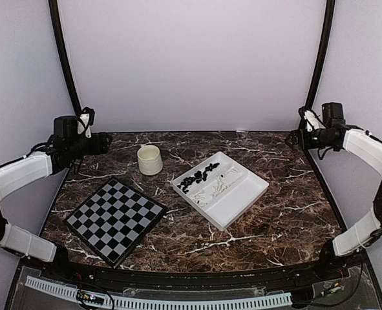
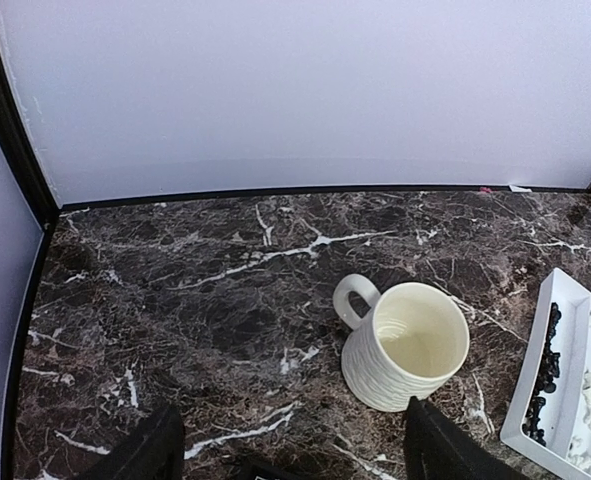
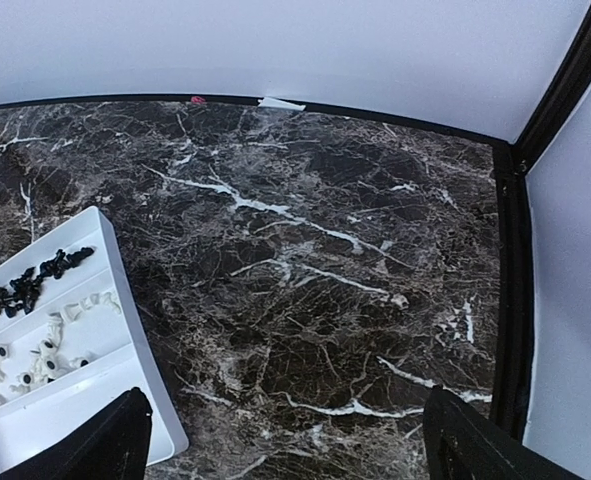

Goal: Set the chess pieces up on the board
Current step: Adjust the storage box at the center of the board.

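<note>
Gripper fingers on both arms are spread wide with nothing between them. The left gripper [image 1: 99, 143] hangs over the far left corner of the bench [image 1: 275, 232], and the right gripper [image 1: 295, 137] hangs over the far right corner.

All the chess pieces [image 1: 196, 179] lie in a white tray [image 1: 242, 208] just right of the bench's middle. None stands on the board [image 1: 116, 219], which lies at the near left, turned so one corner points toward the arm bases.

The tray sits on the diagonal, its compartments running from near-left to far-right. The black pieces [image 3: 25, 285] fill the far-left trough and the white pieces [image 3: 35, 352] the middle one. The trough on the near-right side looks bare.

From the right gripper, the tray lies toward the bench's middle and nearer the bases. In the right wrist view it shows low and to the left, partly behind the left finger. The right arm looks the closer of the two to the pieces.

The left arm is closer to the board. A cream mug [image 1: 150, 159] stands between the left gripper and the tray, close ahead of its fingers in the left wrist view.

A first pick therefore seems to suit the right arm, reaching in and along the trough's line. The carry would then cross the bench to the board on the left.
</note>
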